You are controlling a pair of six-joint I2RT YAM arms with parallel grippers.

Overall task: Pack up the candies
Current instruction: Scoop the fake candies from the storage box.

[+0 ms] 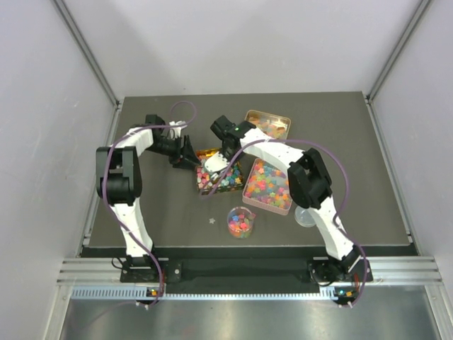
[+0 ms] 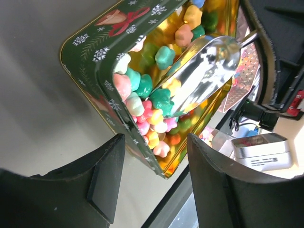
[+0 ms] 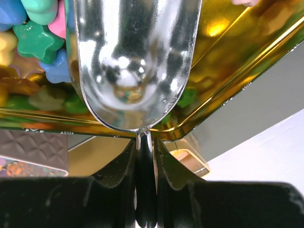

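Observation:
The candies (image 2: 161, 99), small stars and hearts in many colours, lie in a green Christmas tin (image 2: 102, 47) with a gold inside (image 1: 218, 177). My right gripper (image 3: 145, 142) is shut on the thin handle of a shiny metal scoop (image 3: 133, 61), whose empty bowl reaches into the tin among the candies (image 3: 35, 40). The scoop (image 2: 204, 76) rests tip-down on the heap. My left gripper (image 2: 156, 190) stands open just off the tin's near corner, touching nothing. From above, the left gripper (image 1: 190, 157) is at the tin's left side and the right gripper (image 1: 221, 166) is over it.
A pink tin (image 1: 249, 178) full of candies sits right of the green one. Another filled tin (image 1: 267, 124) stands behind. A clear cup of candies (image 1: 241, 222) and a clear lid (image 1: 306, 216) are nearer the front. One loose candy (image 1: 211, 221) lies on the mat.

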